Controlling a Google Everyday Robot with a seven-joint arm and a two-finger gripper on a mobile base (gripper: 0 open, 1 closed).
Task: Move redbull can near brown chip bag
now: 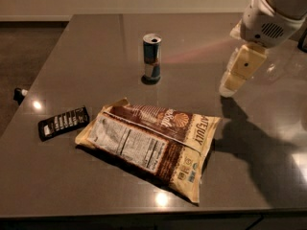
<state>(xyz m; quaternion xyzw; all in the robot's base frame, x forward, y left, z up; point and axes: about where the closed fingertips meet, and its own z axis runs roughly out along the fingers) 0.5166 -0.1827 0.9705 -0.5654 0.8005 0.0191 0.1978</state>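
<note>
Gripper (pixel 229 86): held above the table (pixel 96 47) on its right side, below the white arm housing (pixel 268 18) at the upper right. Nothing is carried in it. Whether it is open or closed cannot be told.
Gap to the target: the gripper and the redbull can (pixel 152 57) are well apart, with bare tabletop between them; the can is to the left in the camera view.
Redbull can: stood upright toward the far middle of the table, silver top showing, not touched.
Brown chip bag (pixel 153 147): laid flat and slanted, nutrition label up, nearer the camera than the can. A strip of table is seen between its upper edge and the can.
Black ridged item (pixel 64 123): laid just beside the bag's left corner, apart from it.
Step judged: the approach to the can; no grasp is made yet.
Risk, tipping: the can is tall and slim, so it could be knocked over and rolled away if it is struck from the side on a low approach.
Risk, poor grip: if the can is caught off-centre or too near its top, it could be tilted or slipped out when lifted.
Risk, placement: if the can is set down on the bag's uneven edge rather than on bare table beside it, it could be toppled.
Risk, dragging: the light bag could be pushed if it is brushed on a low pass.
</note>
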